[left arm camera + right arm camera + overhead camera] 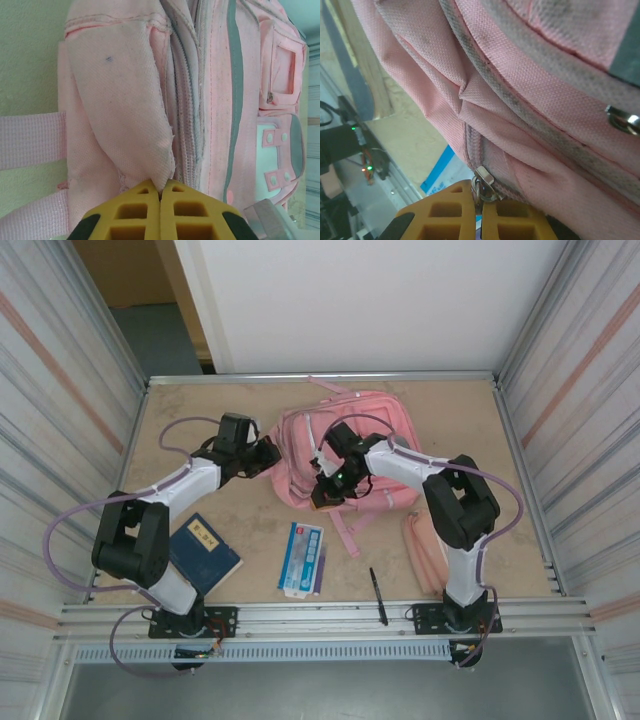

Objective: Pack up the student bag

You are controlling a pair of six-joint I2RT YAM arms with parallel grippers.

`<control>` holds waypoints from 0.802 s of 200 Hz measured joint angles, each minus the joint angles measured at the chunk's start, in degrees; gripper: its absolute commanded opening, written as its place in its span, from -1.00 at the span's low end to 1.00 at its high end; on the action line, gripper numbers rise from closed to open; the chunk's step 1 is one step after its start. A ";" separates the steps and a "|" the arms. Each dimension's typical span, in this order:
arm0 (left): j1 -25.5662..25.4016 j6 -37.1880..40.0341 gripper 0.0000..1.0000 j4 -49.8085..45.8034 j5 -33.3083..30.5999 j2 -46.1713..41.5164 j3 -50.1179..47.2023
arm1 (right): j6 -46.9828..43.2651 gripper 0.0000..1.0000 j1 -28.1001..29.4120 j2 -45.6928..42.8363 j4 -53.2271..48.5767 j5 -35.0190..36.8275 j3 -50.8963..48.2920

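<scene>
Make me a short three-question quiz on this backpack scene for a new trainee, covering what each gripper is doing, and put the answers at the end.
1. True or false: the right gripper is shut on a metal zipper pull of the student bag.
2. Pick one. The left gripper is pinching: A a shoulder strap; B a fold of the bag's pink fabric; C a loose sheet of paper.
3. Fill in: the blue book lies on the table near the ___ arm's base.

Key: 1 true; 2 B; 3 left.
</scene>
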 measured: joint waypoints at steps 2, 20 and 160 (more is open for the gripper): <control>0.04 0.04 -0.82 0.00 0.02 0.00 -0.02 | 0.02 -0.91 0.04 0.07 0.00 0.24 0.02; 0.94 0.22 -0.39 0.02 0.70 -0.31 -0.87 | -0.02 -0.75 0.74 0.17 -0.33 2.27 0.02; -17.92 11.41 -0.13 -18.27 -3.78 -13.60 -2.32 | -0.02 -0.17 -5.40 -24.11 9.92 11.34 -17.09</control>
